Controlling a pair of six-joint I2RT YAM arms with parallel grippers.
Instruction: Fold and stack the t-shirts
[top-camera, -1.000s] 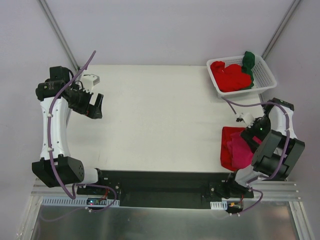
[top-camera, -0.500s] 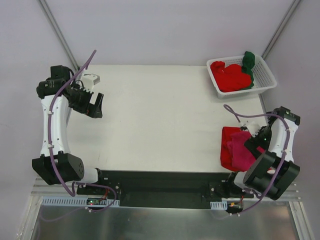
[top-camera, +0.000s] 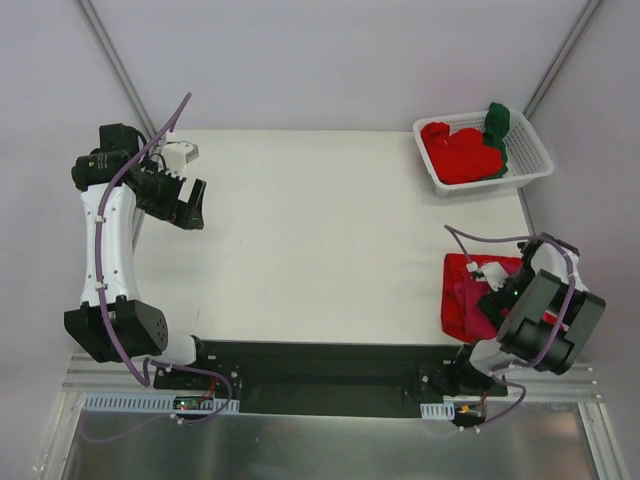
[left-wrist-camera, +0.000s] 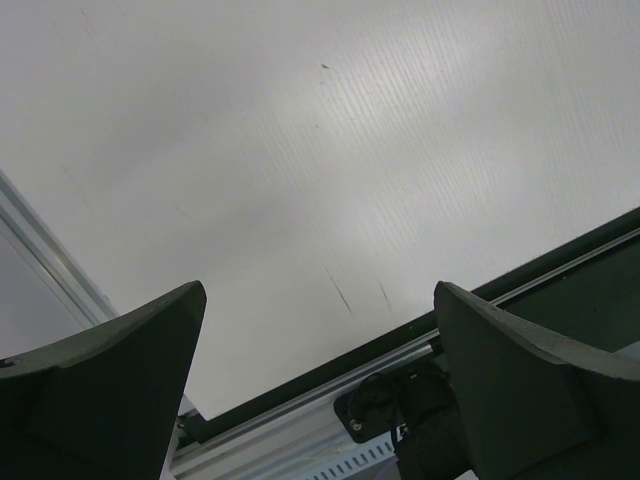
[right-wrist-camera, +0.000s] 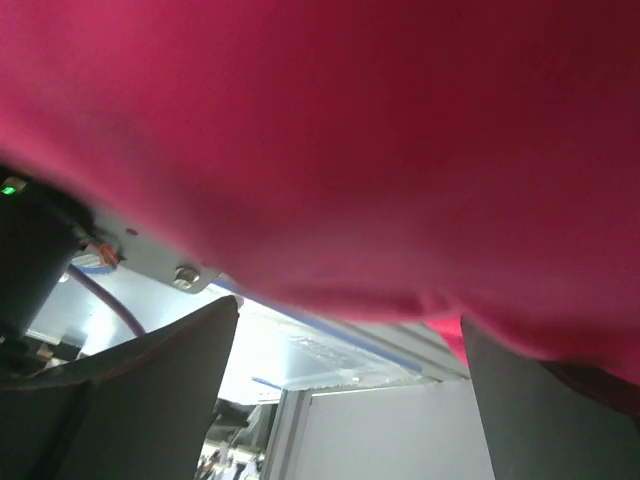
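Left gripper (left-wrist-camera: 318, 295) fingers (left-wrist-camera: 120, 380) spread wide over white table (left-wrist-camera: 300, 150), seemingly not touching.

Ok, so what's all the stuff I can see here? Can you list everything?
table: one, white, under everything
basket: one, white, far right corner
heaped red shirts: count unclear, red, in the basket
green shirt: one, dark green, basket's far edge
pink shirt: one, magenta-pink, near right, on top
bottom red shirt: one, red, under the pink shirt
left gripper: black, open, far left
right gripper: black, open, at the pink shirt
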